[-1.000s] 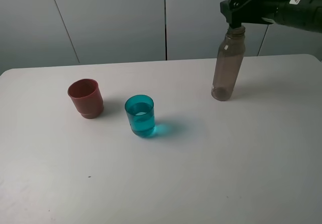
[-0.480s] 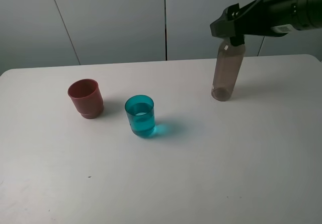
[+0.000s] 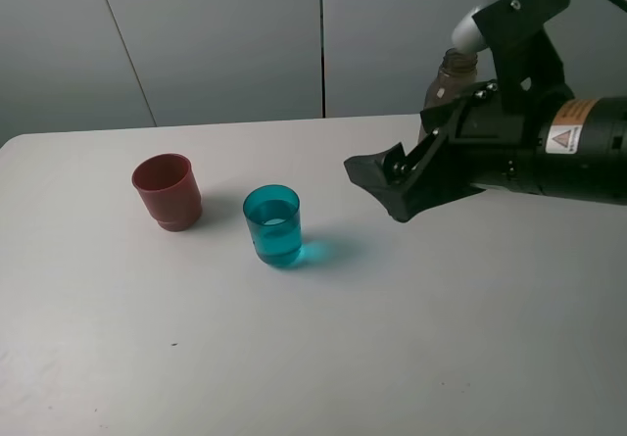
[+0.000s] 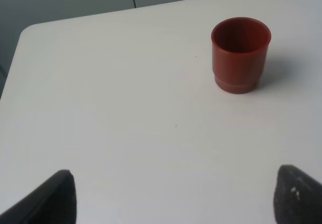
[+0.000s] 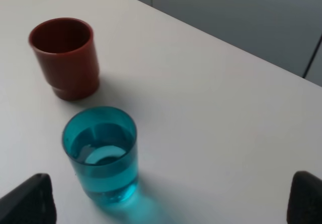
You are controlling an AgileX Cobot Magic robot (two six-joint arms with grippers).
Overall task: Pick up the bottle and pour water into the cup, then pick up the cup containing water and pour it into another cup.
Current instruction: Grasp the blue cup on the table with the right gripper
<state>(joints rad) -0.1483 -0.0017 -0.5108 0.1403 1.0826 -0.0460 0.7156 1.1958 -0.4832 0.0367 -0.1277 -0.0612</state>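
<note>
The teal cup [image 3: 272, 225] stands mid-table with water in its lower half; it also shows in the right wrist view [image 5: 100, 153]. The red-brown cup [image 3: 167, 191] stands upright and empty to its left, seen too in the left wrist view [image 4: 240, 54] and the right wrist view [image 5: 64, 57]. The bottle [image 3: 451, 70] stands at the back right, mostly hidden behind the right arm. My right gripper [image 3: 385, 187] is open and empty, well above the table to the right of the teal cup, apart from it. My left gripper [image 4: 178, 196] is open and empty, short of the red-brown cup.
The white table [image 3: 323, 358] runs to a grey panelled wall [image 3: 216, 34] at the back. Its left back corner shows in the left wrist view [image 4: 30, 30]. The right arm's black body [image 3: 549, 152] hangs over the table's right side.
My right gripper has let go of the bottle's neck and swung down and left toward the teal cup. The bottle stays standing at the back. The cups have not moved.
</note>
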